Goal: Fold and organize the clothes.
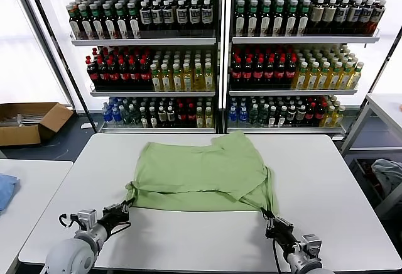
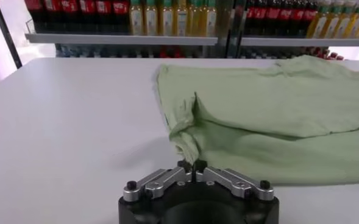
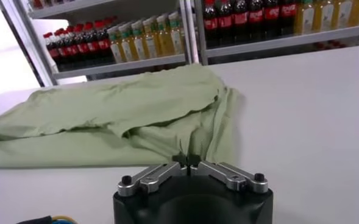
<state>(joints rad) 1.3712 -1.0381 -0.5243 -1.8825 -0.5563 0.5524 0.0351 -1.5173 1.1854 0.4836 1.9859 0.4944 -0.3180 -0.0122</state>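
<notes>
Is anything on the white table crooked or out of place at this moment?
Only the green shirt: it lies half folded and uneven, one flap slanting across the top, edges not lined up. The left gripper and right gripper each pinch a near corner. The table shows no spill or damage.

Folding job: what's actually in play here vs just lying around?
In play:
- light green shirt, on the white table
- left gripper, shut on its near left corner
- right gripper, shut on its near right corner

Lying about:
- bottle shelves
- cardboard box
- blue cloth
- bluish-grey cloth
</notes>
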